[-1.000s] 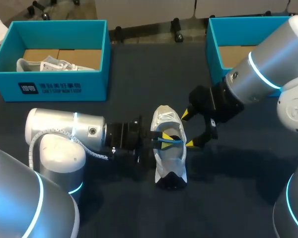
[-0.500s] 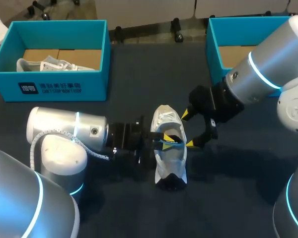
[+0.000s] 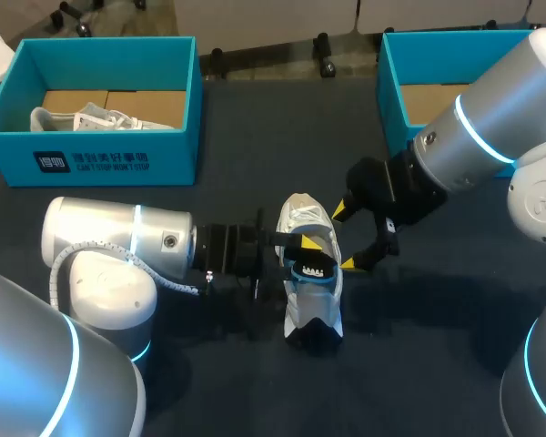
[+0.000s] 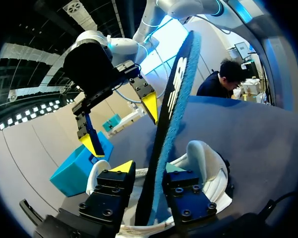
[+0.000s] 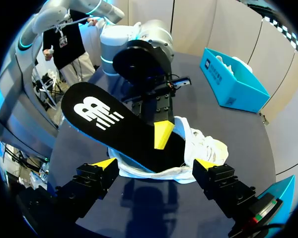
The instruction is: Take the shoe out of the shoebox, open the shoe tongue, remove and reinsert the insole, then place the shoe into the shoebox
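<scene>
Dark worktop (image 3: 209,373) carries the white sneaker (image 3: 311,305) between my arms. My left pincer (image 4: 149,168) is clamped on the black-and-blue insole (image 4: 174,114), one end raised out of the opening. I'd draw it out lengthwise, bracing the shoe with my right pincer (image 3: 346,238), which is spread wide just beside it

Head cam above/behind, looks down, wrist cams close, facing each other, all share shoe (image 3: 302,217)

A dark, matte table (image 3: 255,137) spans the view.
</scene>
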Motion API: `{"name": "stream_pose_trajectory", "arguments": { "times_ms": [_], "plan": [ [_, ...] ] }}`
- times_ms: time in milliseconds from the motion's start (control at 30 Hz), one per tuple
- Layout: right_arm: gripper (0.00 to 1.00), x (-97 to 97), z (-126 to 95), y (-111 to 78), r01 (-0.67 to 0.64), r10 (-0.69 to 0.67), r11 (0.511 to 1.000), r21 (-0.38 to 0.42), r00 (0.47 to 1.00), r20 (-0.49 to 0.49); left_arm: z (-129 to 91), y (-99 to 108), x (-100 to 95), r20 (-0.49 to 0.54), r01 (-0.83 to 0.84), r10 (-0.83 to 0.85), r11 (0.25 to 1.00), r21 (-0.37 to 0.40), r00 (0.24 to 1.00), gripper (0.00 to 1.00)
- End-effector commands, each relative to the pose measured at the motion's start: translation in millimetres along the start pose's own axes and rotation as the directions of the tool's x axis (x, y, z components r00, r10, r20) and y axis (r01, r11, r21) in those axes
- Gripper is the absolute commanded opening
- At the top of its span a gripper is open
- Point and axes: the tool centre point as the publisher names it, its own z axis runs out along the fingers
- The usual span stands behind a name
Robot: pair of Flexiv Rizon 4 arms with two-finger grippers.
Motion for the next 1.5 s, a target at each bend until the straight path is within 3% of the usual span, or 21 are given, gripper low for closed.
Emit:
{"name": "stream_pose_trajectory", "arguments": {
  "times_ms": [33, 67, 433, 1167, 1400, 1433, 1467, 1500],
  "plan": [
    [1.0, 0.3, 1.6, 0.2, 0.0, 0.0, 1.0, 0.0, 1.0, 0.002, -3.1, -4.1, 6.5, -0.025, 0.013, -0.014, 1.0, -0.025, 1.0, 0.11],
    [1.0, 0.3, 1.6, 0.2, 0.0, 0.0, 1.0, 0.0, 1.0, 0.002, -3.0, -3.8, 7.4, -0.027, 0.014, -0.015, 1.0, -0.026, 1.0, 0.0],
    [1.0, 0.3, 1.6, 0.2, 0.0, 0.0, 1.0, 0.0, 1.0, 0.002, 4.3, 7.1, 16.2, -0.071, 0.062, -0.066, 0.997, -0.052, 0.995, 0.0],
    [1.0, 0.3, 1.6, 0.2, 0.0, 0.0, 1.0, 0.0, 1.0, 0.002, 5.7, 30.2, 6.4, -0.043, 0.068, -0.073, 0.992, -0.104, 0.996, 0.0],
    [1.0, 0.3, 1.6, 0.2, 0.0, 0.0, 1.0, 0.0, 1.0, 0.002, 7.7, 25.9, 6.7, -0.034, 0.058, -0.062, 0.994, -0.097, 0.998, 0.0],
    [1.0, 0.3, 1.6, 0.2, 0.0, 0.0, 1.0, 0.0, 1.0, 0.002, 6.7, 23.5, 6.1, -0.034, 0.056, -0.059, 0.994, -0.093, 0.998, 0.17],
    [1.0, 0.3, 1.6, 0.2, 0.0, 0.0, 1.0, 0.0, 1.0, 0.002, 5.2, 20.6, 5.2, -0.03, 0.052, -0.055, 0.995, -0.087, 0.998, 0.23],
    [1.0, 0.3, 1.6, 0.2, 0.0, 0.0, 1.0, 0.0, 1.0, 0.002, 3.5, 17.6, 4.1, -0.025, 0.047, -0.049, 0.996, -0.082, 0.998, 0.22]
  ]
}}
